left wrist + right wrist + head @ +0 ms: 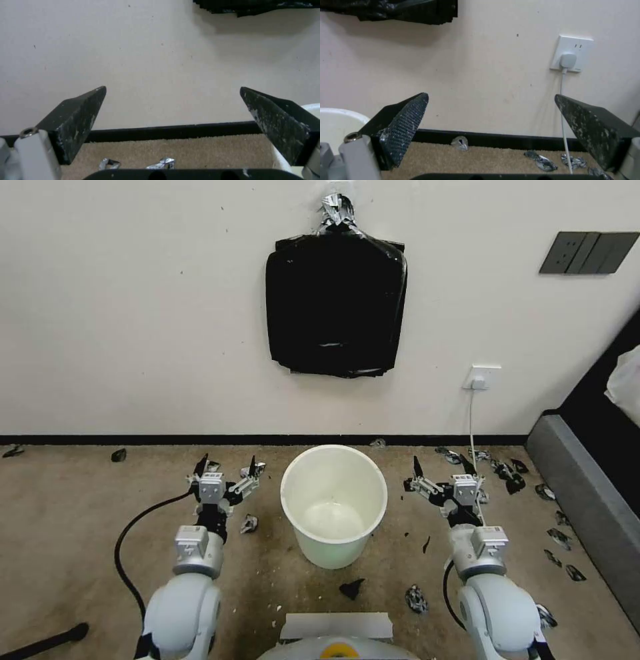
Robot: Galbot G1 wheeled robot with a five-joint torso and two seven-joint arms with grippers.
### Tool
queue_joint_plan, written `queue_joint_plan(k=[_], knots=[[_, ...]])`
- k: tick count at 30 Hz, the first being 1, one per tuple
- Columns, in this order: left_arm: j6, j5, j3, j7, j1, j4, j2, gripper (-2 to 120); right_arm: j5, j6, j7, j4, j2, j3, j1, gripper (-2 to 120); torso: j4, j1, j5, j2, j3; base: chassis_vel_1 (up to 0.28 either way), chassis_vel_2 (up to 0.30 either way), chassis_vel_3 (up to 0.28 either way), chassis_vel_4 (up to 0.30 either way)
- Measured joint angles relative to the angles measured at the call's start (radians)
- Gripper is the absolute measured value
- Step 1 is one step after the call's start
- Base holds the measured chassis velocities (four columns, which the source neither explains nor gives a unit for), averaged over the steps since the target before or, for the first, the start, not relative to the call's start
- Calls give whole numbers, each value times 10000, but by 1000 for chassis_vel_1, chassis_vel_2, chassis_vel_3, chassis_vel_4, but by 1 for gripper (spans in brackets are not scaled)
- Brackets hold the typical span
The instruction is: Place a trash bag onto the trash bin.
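While the trash bin [333, 505] stands upright on the carpet [67, 527] at the lower centre of the head view, its inside bare, both arms reach forward on either side of it. The left claw [227, 471] sits just left of the bin's rim in the lower left of that frame, its dark fingers [80, 120] spread wide apart with nothing between them; the left wrist view looks through that gap at the cream wall [150, 62] and the black baseboard [166, 131]. The right claw [441, 471] sits just right of the bin, released as well, its fingers [403, 125] parted around bare air, and a curve of the bin's white rim shows at the left edge of the right wrist view. No single loose trash bag can be made out; a flat square bundle of black bags [335, 303] hangs on the wall in the upper centre of the head view, its bunched top pinned above it, well apart from both claws. Small torn black scraps [507, 473] lie scattered on the carpet, most of them toward the right. A white wall socket [481, 377] with a plug and cord sits right of the bundle, and a grey bed edge [587, 513] runs along the right side of the frame
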Motion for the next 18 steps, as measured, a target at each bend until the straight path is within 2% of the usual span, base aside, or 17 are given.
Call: queue_joint_plan(k=[10, 13, 14, 16, 18], knots=[[-116, -9, -8, -59, 81, -74, -6, 100, 0, 109, 61, 100, -13, 29, -93, 100, 0, 0, 1, 0, 1, 0, 0, 0, 0], [-1286, -186, -118, -599, 846, -831, -129, 100, -22, 1303, 702, 1086, -184, 462, -1014, 100, 0, 0, 0, 0, 0, 0, 0, 0, 0], [-1286, -186, -118, -599, 846, -831, -129, 100, -22, 1303, 702, 1086, -184, 462, -1014, 100, 0, 0, 0, 0, 0, 0, 0, 0, 0], [-2116, -332, -160, -1005, 1401, -1365, -223, 100, -13, 2008, 1086, 1650, -293, 708, -1549, 100, -1, -1, -4, 2, -1, 0, 0, 0, 0], [-2355, -407, 11, -1106, 1580, -1511, -259, 100, 131, 2101, 1102, 1673, -294, 631, -1689, 100, -1, 0, 4, 0, 0, 0, 0, 0, 0]])
